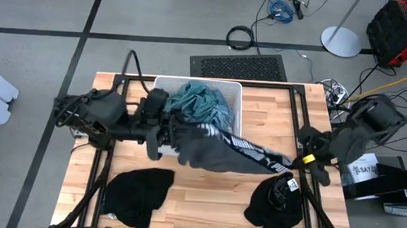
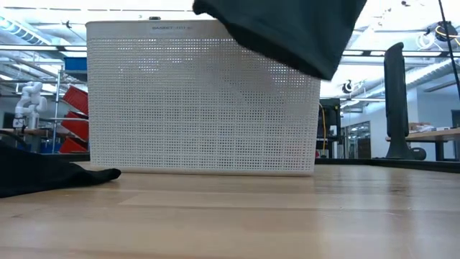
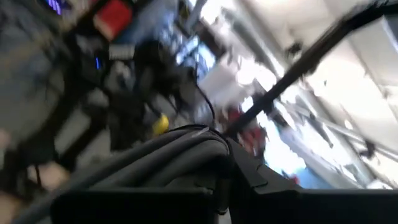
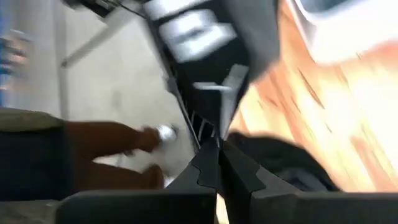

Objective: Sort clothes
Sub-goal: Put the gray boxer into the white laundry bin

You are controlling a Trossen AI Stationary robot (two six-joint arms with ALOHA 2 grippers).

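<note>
Roughly midway is how the sorting looks from these frames. At the lower left of the high view, a black garment [image 1: 138,197] lies bunched on the tabletop [image 1: 205,199], seemingly a pile already set down; its edge shows at the left of the low view too. Above it, left of centre, the left tool [image 1: 161,131] is clenched on one end of a dark grey garment [image 1: 219,149], and its wrist view shows grey folds [image 3: 168,158] bunched against the fingers. Behind that, at upper centre, the white bin [image 1: 234,95] holds a heap of teal clothes [image 1: 200,103], so at least some pieces are not yet dealt with, or else have been placed there; the frames do not settle which.

The dark grey garment, marked with a white-lettered stripe [image 1: 254,147], stretches across the centre of the high view from one tool to the other, hanging clear of the tabletop in front of the bin. In the low view its lower edge [image 2: 295,36] dangles in the upper middle, well above the wood.

At centre right, the right tool [image 1: 305,160] is pinched shut on the other end of that garment. Just below it, at the lower right, a second black pile [image 1: 277,200] rests on the tabletop.

What seems left: laying the held garment down in its group, then the teal heap in the bin.
</note>
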